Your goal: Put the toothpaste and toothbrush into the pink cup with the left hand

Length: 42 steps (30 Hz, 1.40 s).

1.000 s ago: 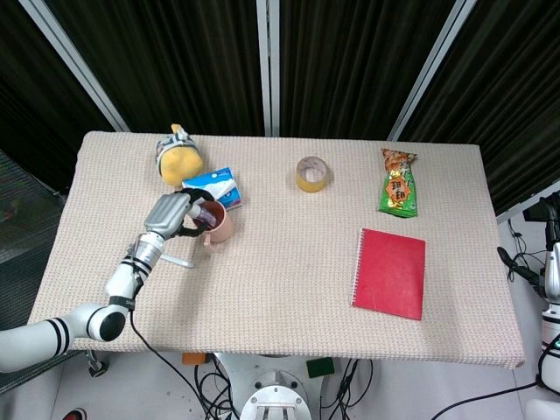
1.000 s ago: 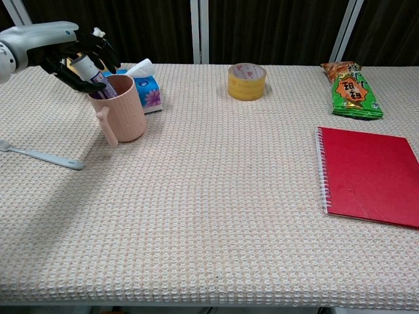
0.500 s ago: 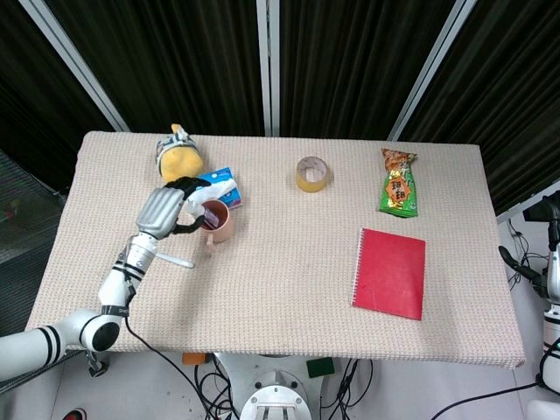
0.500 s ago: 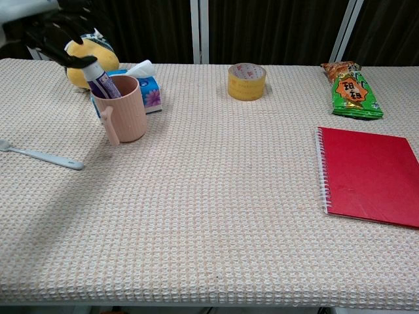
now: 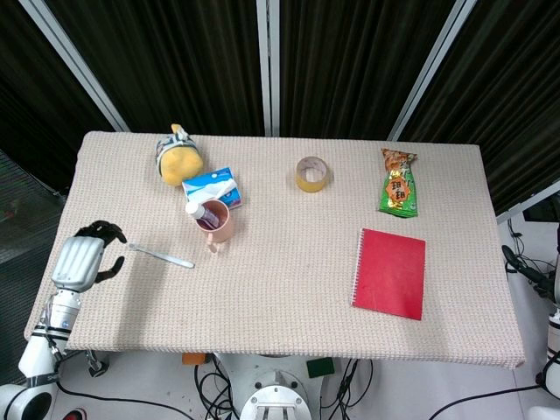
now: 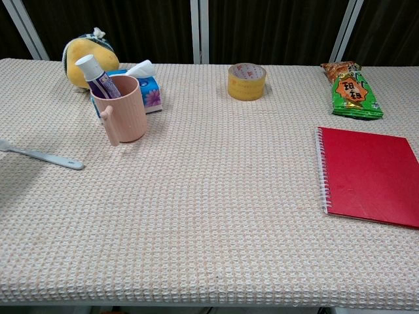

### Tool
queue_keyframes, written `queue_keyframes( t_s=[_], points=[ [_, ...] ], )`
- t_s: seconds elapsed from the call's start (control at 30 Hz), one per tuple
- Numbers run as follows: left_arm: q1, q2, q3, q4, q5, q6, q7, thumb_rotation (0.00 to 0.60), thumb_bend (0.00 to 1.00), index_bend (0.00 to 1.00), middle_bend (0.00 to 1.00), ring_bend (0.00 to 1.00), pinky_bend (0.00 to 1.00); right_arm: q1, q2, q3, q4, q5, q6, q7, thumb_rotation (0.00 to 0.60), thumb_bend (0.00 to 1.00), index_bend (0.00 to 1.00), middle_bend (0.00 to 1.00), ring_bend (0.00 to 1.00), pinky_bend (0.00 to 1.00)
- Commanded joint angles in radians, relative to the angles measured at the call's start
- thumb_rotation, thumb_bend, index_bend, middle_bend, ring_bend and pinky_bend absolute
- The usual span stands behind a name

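The pink cup (image 5: pixel 216 224) (image 6: pixel 122 116) stands left of the table's middle, its handle toward the front. The white and purple toothpaste (image 5: pixel 200 211) (image 6: pixel 97 76) leans inside it, cap up and sticking out over the rim. To the cup's left the white toothbrush (image 5: pixel 163 255) (image 6: pixel 43 156) lies flat on the cloth. My left hand (image 5: pixel 82 259) hovers over the table's left edge, left of the toothbrush, fingers apart and holding nothing. It shows only in the head view. Only the head view shows my right hand, at its far right edge.
Behind the cup sit a blue tissue pack (image 5: pixel 213 186) (image 6: pixel 145 88) and a yellow plush toy (image 5: pixel 178 157) (image 6: pixel 87 52). A yellow tape roll (image 5: pixel 312 173), a green snack bag (image 5: pixel 398 183) and a red notebook (image 5: pixel 389 272) lie to the right.
My left hand let go of the toothpaste, which now stands in the cup, and pulled back leftward to the table's edge. It has left the chest view.
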Motion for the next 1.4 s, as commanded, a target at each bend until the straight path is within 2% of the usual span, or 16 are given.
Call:
queue_keyframes(
  t_s=[0.03, 0.2, 0.33, 0.47, 0.63, 0.83, 1.1, 1.4],
  points=[
    [0.022, -0.083, 0.041, 0.092, 0.083, 0.02, -0.011, 0.6, 0.32, 0.42, 0.31, 0.21, 0.32, -0.001, 0.005, -0.007, -0.03, -0.017, 0.009, -0.028, 0.6, 0.43, 0.0, 0.0, 0.0, 0.0],
    [0.011, -0.178, 0.049, 0.185, 0.152, 0.009, 0.008, 0.6, 0.32, 0.39, 0.31, 0.21, 0.32, -0.006, 0.013, -0.014, -0.069, -0.037, 0.027, -0.068, 0.6, 0.43, 0.0, 0.0, 0.0, 0.0],
    [-0.016, -0.221, 0.045, 0.223, 0.144, -0.068, 0.017, 0.6, 0.32, 0.35, 0.28, 0.2, 0.32, -0.013, 0.019, -0.02, -0.088, -0.035, 0.026, -0.085, 0.6, 0.43, 0.0, 0.0, 0.0, 0.0],
    [-0.051, -0.248, 0.032, 0.275, 0.137, -0.134, 0.04, 0.6, 0.32, 0.29, 0.22, 0.12, 0.28, -0.018, 0.02, -0.026, -0.09, -0.03, 0.022, -0.091, 0.6, 0.43, 0.0, 0.0, 0.0, 0.0],
    [-0.082, -0.288, 0.0, 0.339, 0.114, -0.185, 0.065, 0.6, 0.32, 0.28, 0.19, 0.1, 0.25, -0.021, 0.012, -0.027, -0.073, -0.022, 0.019, -0.081, 0.6, 0.43, 0.0, 0.0, 0.0, 0.0],
    [-0.113, -0.324, -0.011, 0.415, 0.079, -0.263, 0.141, 0.6, 0.32, 0.35, 0.17, 0.09, 0.22, -0.025, 0.008, -0.028, -0.054, -0.027, 0.025, -0.063, 0.6, 0.43, 0.0, 0.0, 0.0, 0.0],
    [-0.112, -0.349, -0.015, 0.464, 0.105, -0.23, 0.113, 0.6, 0.32, 0.46, 0.17, 0.09, 0.22, -0.03, -0.002, -0.031, -0.021, -0.02, 0.02, -0.036, 0.6, 0.44, 0.0, 0.0, 0.0, 0.0],
    [-0.121, -0.37, -0.012, 0.509, 0.117, -0.241, 0.109, 0.6, 0.32, 0.47, 0.18, 0.09, 0.22, -0.026, -0.014, -0.032, -0.004, -0.02, 0.011, -0.037, 0.6, 0.44, 0.0, 0.0, 0.0, 0.0]
  ],
)
